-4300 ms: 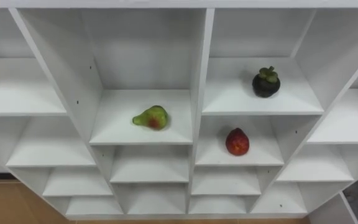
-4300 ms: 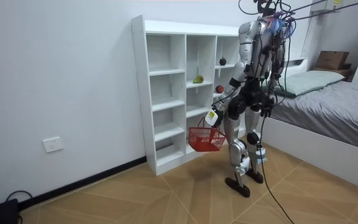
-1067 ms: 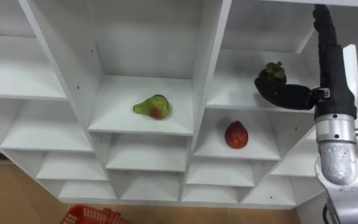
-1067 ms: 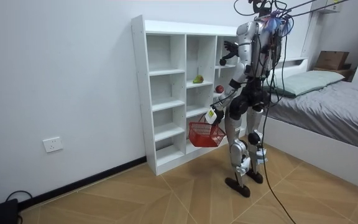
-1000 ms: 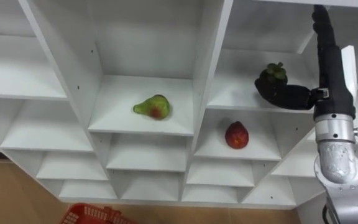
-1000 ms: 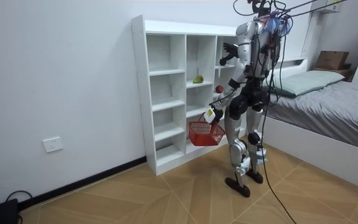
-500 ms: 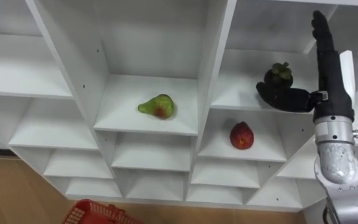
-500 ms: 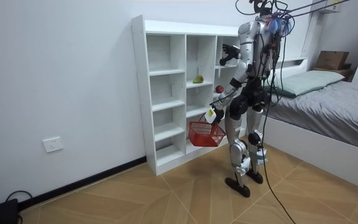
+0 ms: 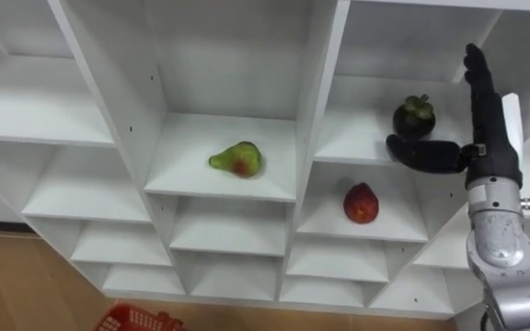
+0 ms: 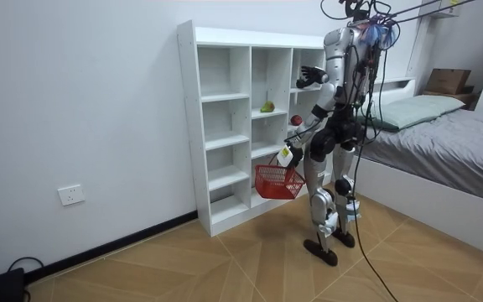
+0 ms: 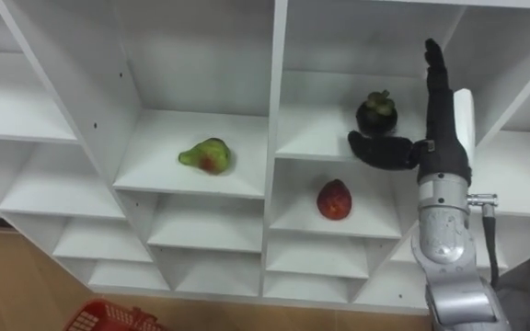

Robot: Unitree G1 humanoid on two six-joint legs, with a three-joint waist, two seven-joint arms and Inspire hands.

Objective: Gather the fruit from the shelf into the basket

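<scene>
A dark purple mangosteen (image 9: 413, 117) stands in an upper right cell of the white closet (image 9: 312, 92). My right hand (image 9: 490, 138) is raised just right of it and open, its fingers straight up and its thumb stretched out under the fruit's front. A green pear (image 9: 237, 159) lies in the middle cell. A red fruit (image 9: 361, 203) sits in the cell below the mangosteen. In the room view my left hand (image 10: 287, 156) hangs low, shut on the handle of a red basket (image 10: 277, 180). The basket's rim (image 9: 141, 320) shows at the bottom of the left eye view.
I stand facing the closet's right columns. The other cells hold nothing. An upright divider separates the pear's cell from the other fruits' cells. A bed (image 10: 443, 117) lies behind me at the room view's right. Wooden floor (image 10: 225, 260) spreads to the room view's left.
Over four seconds my right hand rose from my side to the mangosteen. In the last second it sank slightly, its thumb now lower against the fruit. The view shifted a little.
</scene>
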